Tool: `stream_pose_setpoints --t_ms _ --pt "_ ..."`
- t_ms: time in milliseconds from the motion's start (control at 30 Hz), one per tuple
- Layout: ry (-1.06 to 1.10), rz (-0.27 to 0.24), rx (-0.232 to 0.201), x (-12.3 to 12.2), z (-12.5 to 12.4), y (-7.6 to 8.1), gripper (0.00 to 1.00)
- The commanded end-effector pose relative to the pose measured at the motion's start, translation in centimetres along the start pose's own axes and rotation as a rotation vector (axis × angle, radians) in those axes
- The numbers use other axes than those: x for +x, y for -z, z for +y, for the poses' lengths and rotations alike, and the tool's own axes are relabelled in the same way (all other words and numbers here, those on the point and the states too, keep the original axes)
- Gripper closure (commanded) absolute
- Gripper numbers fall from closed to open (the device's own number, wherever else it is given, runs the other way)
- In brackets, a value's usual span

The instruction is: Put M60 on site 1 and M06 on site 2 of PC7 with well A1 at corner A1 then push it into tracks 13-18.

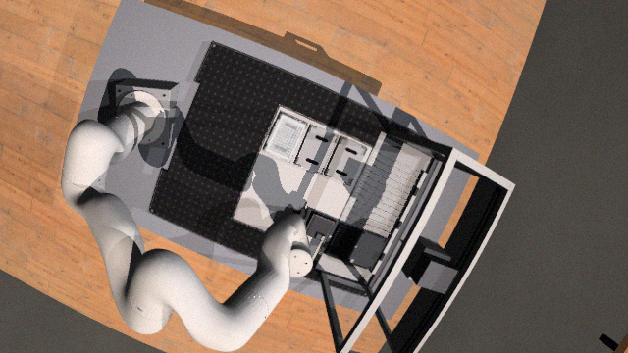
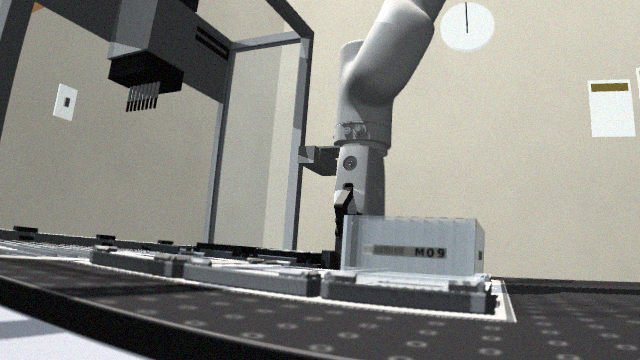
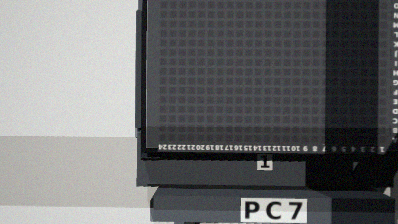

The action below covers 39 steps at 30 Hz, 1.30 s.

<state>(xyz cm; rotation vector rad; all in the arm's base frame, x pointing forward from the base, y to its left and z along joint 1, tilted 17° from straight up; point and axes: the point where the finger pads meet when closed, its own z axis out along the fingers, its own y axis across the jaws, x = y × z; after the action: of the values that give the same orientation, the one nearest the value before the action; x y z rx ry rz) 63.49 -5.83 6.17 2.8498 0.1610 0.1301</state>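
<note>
The gripper [image 2: 344, 210] is mostly hidden behind M09 [image 2: 412, 245] in the exterior view; only one dark finger [image 2: 345, 196] shows above the block, and the tips cannot be seen. From the top, the arm [image 1: 287, 245] covers the gripper entirely. In the wrist view no fingers appear, the plate [image 3: 260, 75] on PC7 [image 3: 272, 210] is cut off at the top and right edges, and its row letters along the right are upside down but can be read.
</note>
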Motion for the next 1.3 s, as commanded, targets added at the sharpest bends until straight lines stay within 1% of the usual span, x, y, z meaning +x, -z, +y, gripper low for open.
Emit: stream_pose_setpoints --t_ms 0,467,1267 --pt "0.0 0.003 0.0 0.3 0.02 0.13 0.18" --pt "0.0 0.003 0.0 0.7 0.02 0.13 0.18" --pt "0.0 0.003 0.0 0.56 0.01 0.13 0.18"
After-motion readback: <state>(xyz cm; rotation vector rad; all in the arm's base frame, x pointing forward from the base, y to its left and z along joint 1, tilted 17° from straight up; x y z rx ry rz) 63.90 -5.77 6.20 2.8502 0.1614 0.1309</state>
